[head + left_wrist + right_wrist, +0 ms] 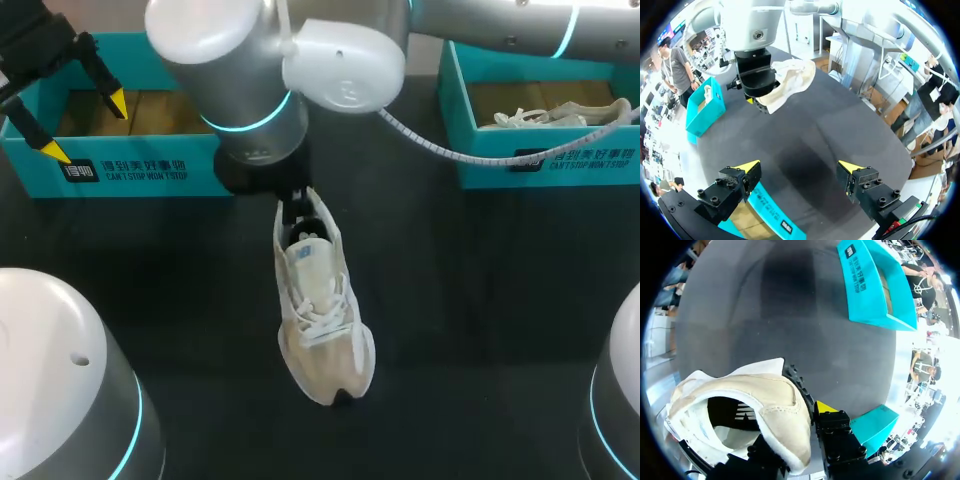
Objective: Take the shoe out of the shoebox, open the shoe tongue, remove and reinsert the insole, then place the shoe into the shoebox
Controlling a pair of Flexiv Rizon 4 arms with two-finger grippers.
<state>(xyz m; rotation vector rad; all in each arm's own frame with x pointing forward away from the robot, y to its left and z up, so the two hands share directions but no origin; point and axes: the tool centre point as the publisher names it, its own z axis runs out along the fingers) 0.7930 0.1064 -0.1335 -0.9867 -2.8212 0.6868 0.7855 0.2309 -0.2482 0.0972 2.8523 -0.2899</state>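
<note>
Room: the dark matte table (480, 300) is bare on both sides of the shoe (320, 310), and between it and both boxes. The shoe sits mid-table, well apart from the left shoebox (130, 165) and the right shoebox (545, 150), both at the far edge.

Right arm (500, 25) comes in from the far right and reaches past the middle. Right gripper (797, 432) is clamped on the shoe's heel collar: one yellow-tipped finger is outside the heel wall, the other is mostly hidden on the inner side. Heel is up at the gripper and the toe is low, pointing toward the robot. Toe contact with the table can't be told.

Left gripper (799, 167) hangs over the left shoebox, fingers spread wide with nothing between them.

Print: there's dark lettering on the front wall of each box. The shoe's tongue has a blue tag and the dark insole has a white mark.

Materials: the boxes are teal card with brown insides and open tops. The shoe has a cream mesh upper, white laces and a pale sole. A second shoe (555, 115), pale with laces, lies in the right shoebox.
</note>
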